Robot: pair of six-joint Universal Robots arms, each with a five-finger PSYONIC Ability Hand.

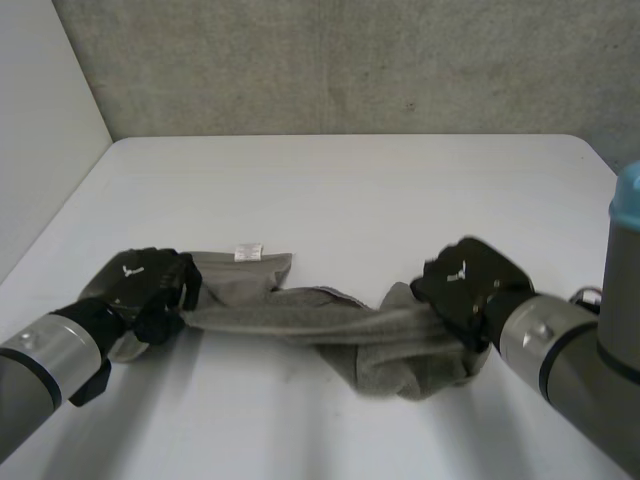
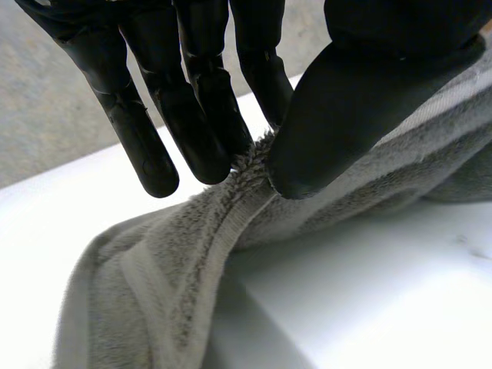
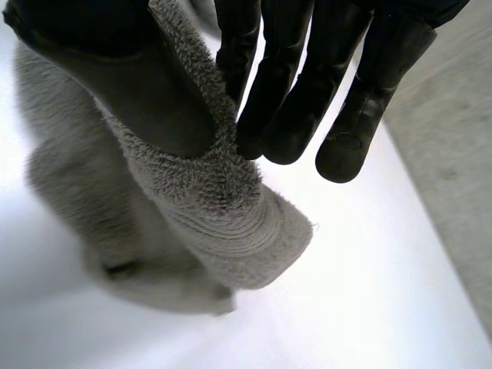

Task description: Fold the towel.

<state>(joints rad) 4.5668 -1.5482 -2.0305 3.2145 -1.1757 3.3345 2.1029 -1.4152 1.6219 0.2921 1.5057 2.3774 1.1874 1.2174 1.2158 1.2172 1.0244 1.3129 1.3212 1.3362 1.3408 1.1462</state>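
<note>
Towel (image 1: pixel 330 320): grey, bunched and stretched across the near part of the white table (image 1: pixel 360 200), between both hands.
Left hand (image 1: pixel 145 285): pinches one end of the towel between thumb and fingers (image 2: pixel 192 115).
Right hand (image 1: pixel 470 285): pinches the other end the same way.

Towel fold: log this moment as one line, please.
stage: towel bunched into a rope, not yet folded | left hand: pinching one end | right hand: pinching other end | surface: white table

Grey towel (image 1: pixel 330 325) with white tag (image 1: pixel 248 252), black hands, white table (image 1: pixel 350 200).
</note>
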